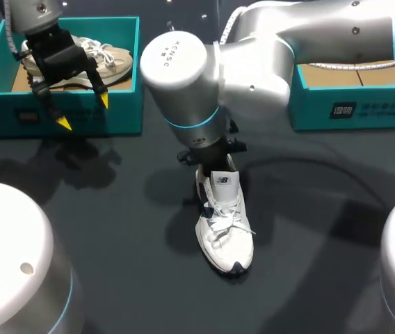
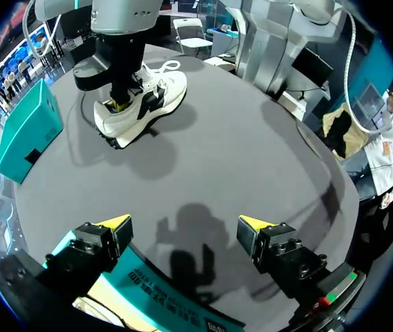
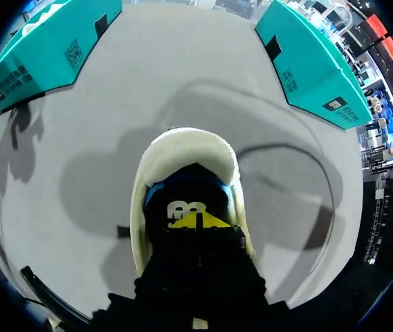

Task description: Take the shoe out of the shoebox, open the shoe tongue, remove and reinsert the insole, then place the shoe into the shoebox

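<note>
Item: white shoe (image 1: 224, 229), out of its box, upright on its sole on the table's middle. Long axis runs far to near, heel to the far side, toe toward the robot, tongue (image 1: 222, 181) standing up. Right gripper (image 3: 198, 221): straight down into the shoe's opening at the heel end, yellow tips pressed together just over the dark insole (image 3: 176, 197); whether a thin edge is pinched between them cannot be told. Left gripper (image 1: 83, 111): fingers spread wide, holding nothing, above the front wall of the left shoebox (image 1: 121, 111), which holds a beige shoe (image 1: 107, 59); well apart from the white shoe. Right shoebox (image 1: 354, 104): at the far right, no shoe seen in it. Judgement: the right arm is the nearer, and the insole would lift out upward and heelward.
</note>
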Controlling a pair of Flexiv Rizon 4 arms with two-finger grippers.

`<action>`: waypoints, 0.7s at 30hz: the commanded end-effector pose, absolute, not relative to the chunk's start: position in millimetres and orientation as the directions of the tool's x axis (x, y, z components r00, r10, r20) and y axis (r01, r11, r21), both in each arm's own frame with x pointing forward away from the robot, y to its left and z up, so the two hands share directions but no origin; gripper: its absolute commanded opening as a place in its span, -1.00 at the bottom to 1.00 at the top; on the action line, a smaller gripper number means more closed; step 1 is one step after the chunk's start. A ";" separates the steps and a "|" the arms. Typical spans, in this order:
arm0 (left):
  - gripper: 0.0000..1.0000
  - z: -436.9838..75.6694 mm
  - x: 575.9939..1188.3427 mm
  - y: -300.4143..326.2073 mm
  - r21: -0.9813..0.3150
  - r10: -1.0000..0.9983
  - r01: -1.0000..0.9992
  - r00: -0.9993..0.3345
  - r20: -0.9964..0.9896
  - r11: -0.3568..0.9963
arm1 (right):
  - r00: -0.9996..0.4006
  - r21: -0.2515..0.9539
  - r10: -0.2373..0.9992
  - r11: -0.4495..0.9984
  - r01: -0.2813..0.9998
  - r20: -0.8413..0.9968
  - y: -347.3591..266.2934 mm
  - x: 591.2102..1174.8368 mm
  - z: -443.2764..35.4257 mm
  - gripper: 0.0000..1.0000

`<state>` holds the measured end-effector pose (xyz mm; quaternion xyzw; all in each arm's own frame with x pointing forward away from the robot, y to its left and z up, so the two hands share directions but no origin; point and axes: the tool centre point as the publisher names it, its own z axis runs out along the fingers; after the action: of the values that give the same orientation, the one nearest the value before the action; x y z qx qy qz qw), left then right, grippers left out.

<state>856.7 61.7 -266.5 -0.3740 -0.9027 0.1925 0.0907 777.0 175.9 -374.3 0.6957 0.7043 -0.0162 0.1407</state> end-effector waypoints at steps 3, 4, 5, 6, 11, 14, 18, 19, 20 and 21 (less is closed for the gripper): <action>1.00 -266.1 856.5 61.9 -0.414 0.711 0.641 -0.703 0.021 0.647 | 0.026 0.214 0.969 0.028 0.976 -0.244 177.2 774.0 -367.8 -1.00; 1.00 -266.1 856.5 61.9 -0.414 0.711 0.641 -0.703 0.021 0.647 | 0.030 0.224 0.967 0.028 0.974 -0.253 177.2 772.6 -363.4 -1.00; 1.00 -266.1 856.5 61.9 -0.414 0.711 0.641 -0.703 0.021 0.647 | 0.037 0.232 0.963 0.027 0.972 -0.268 177.5 771.2 -359.4 -1.00; 1.00 -266.1 856.5 61.9 -0.414 0.711 0.641 -0.703 0.021 0.647 | 0.039 0.238 0.960 0.030 0.971 -0.277 177.9 770.1 -356.4 -1.00; 1.00 -266.1 856.5 61.9 -0.414 0.711 0.641 -0.703 0.021 0.647 | 0.043 0.267 0.963 0.031 0.963 -0.267 178.7 768.1 -346.6 -1.00; 1.00 -266.1 856.5 61.9 -0.414 0.711 0.641 -0.703 0.021 0.647 | 0.035 0.275 0.971 0.032 0.961 -0.237 179.7 772.3 -348.1 -1.00; 1.00 -266.1 856.5 61.9 -0.414 0.711 0.641 -0.703 0.021 0.647 | 0.005 0.271 0.977 0.054 0.961 -0.213 182.3 784.5 -361.7 -1.00; 1.00 -266.1 856.5 61.9 -0.414 0.711 0.641 -0.703 0.021 0.647 | -0.004 0.274 0.978 0.063 0.960 -0.209 181.6 788.0 -366.4 -1.00; 1.00 -266.1 856.5 61.9 -0.414 0.711 0.641 -0.703 0.021 0.647 | -0.009 0.266 0.978 0.066 0.962 -0.210 181.0 792.3 -372.3 -1.00; 1.00 -266.1 856.5 61.9 -0.414 0.711 0.641 -0.703 0.021 0.647 | -0.014 0.258 0.976 0.070 0.963 -0.215 180.3 796.0 -377.8 -1.00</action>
<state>856.7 61.6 -266.6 -0.3740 -0.9027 0.1925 0.0907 784.4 184.1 -358.6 0.6814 0.7083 0.0192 0.1834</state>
